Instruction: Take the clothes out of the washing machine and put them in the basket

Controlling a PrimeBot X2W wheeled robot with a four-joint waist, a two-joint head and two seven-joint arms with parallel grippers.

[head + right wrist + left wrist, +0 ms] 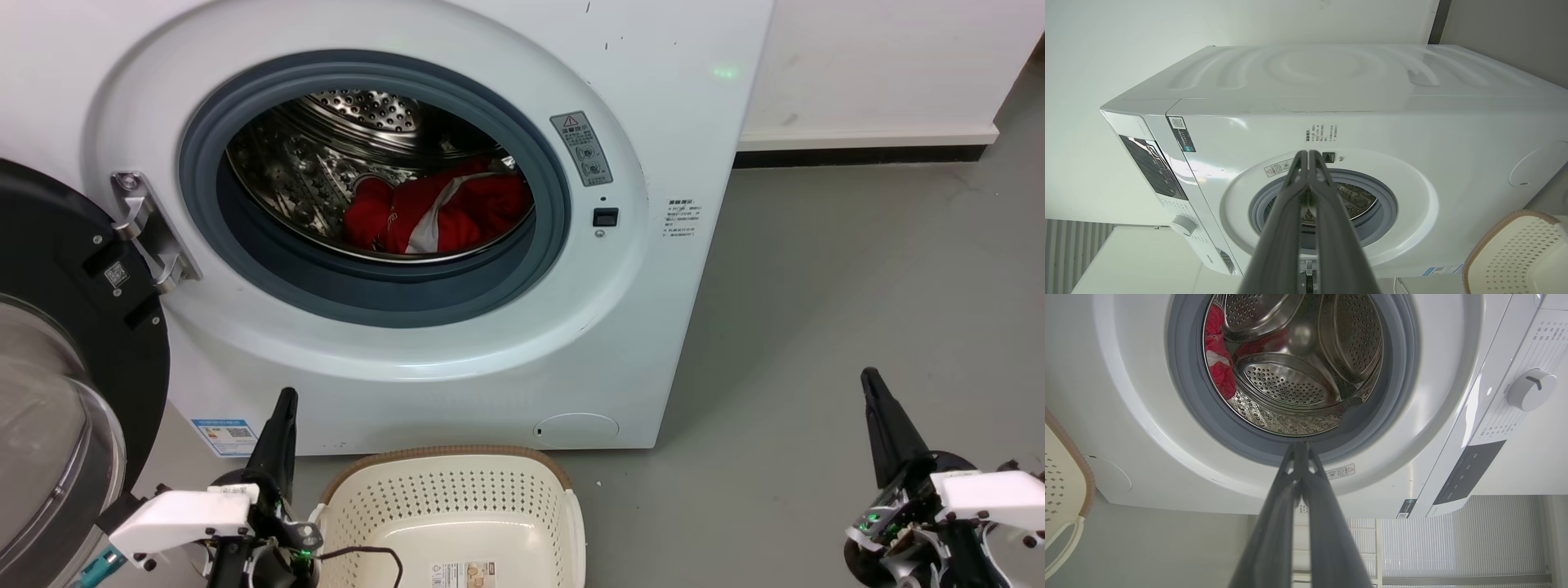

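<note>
your left gripper (286, 395) sits low at the lower left of the head view, fingers pointing up toward the washing machine (506, 359). its two dark fingers are pressed together with nothing between them. the left wrist view agrees, with the tips meeting in a point in front of the grey rubber ring (1274, 451). your right gripper (869, 376) is at the lower right over the grey floor (824, 278), out past the machine's right side, likewise closed to a point and empty. the right wrist view shows those tips touching too. the clothes (441, 214) are a bright red bundle with a white stripe, lying in the steel drum (326, 167), low and toward the right of the opening, behind the ring. they are well apart from both grippers — up and to the right of the left one in the head view, up and far to the left of the right one. in the left wrist view the red fabric shows at the drum's left wall. the door (73, 269) hangs open at the left on its hinge (151, 233). the basket (447, 452) stands on the floor just in front of the machine, just beside the left gripper on its right — a paper label (464, 573) shows on its bottom.
</note>
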